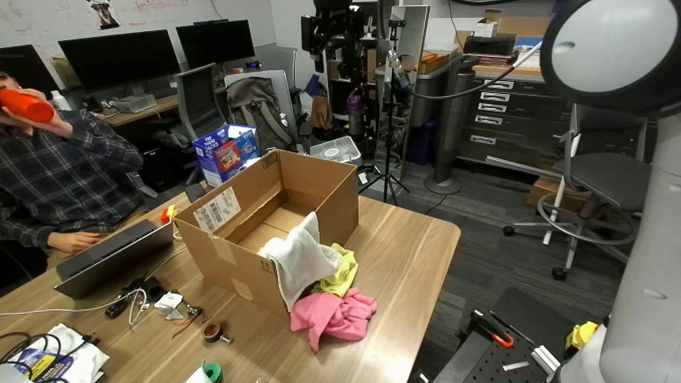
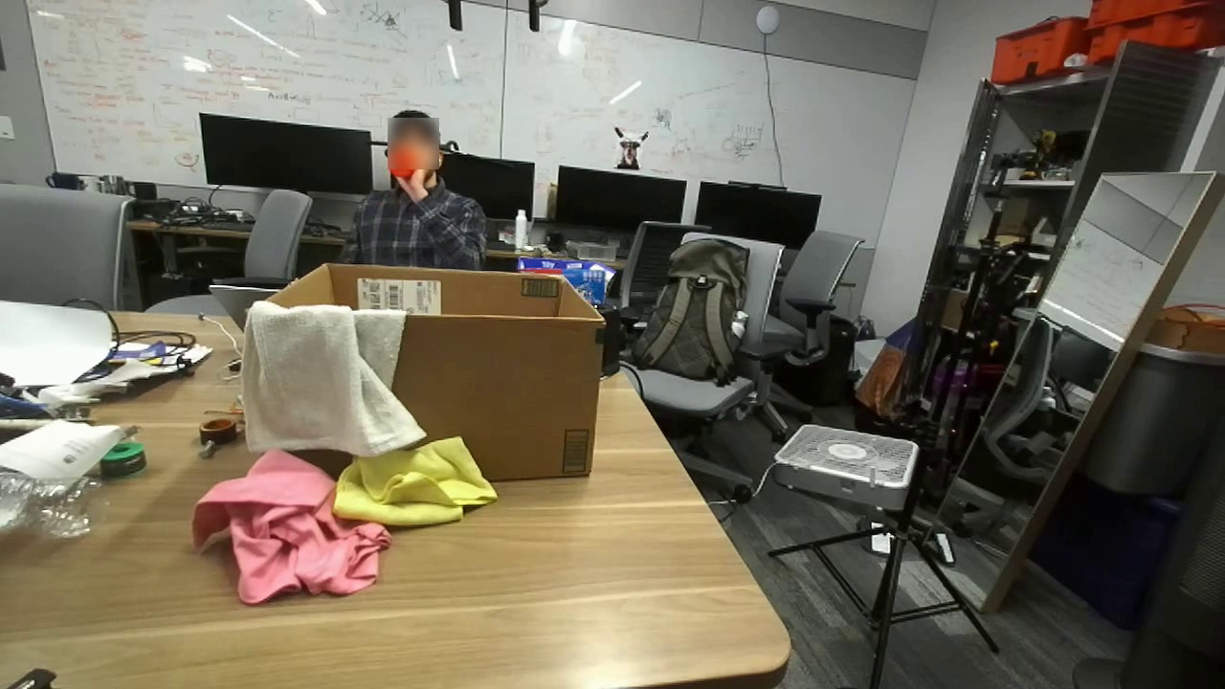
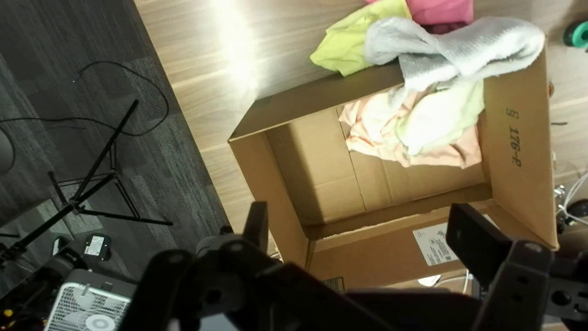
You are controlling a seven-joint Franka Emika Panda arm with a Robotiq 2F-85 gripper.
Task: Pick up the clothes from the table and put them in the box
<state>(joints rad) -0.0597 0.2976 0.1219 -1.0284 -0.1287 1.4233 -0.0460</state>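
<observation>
Packing looks roughly half done

An open cardboard box [image 2: 498, 388] stands on a wooden worktop [image 2: 593, 574]. Inside it, in the wrist view, lie a peach cloth [image 3: 386, 145] and, on top, a pale cloth [image 3: 438, 119] washed out by glare; these appear done. A white cloth [image 2: 321, 373] straddles the box's side, one end inside and the rest hanging outside, so it seems only partly placed. Just outside that side, a yellow cloth [image 2: 421, 486] and a crumpled pink cloth [image 2: 297, 531] lie touching each other on the worktop, both left to pick up. The jaws hang well above the box, spread wide, with nothing between them.
</observation>
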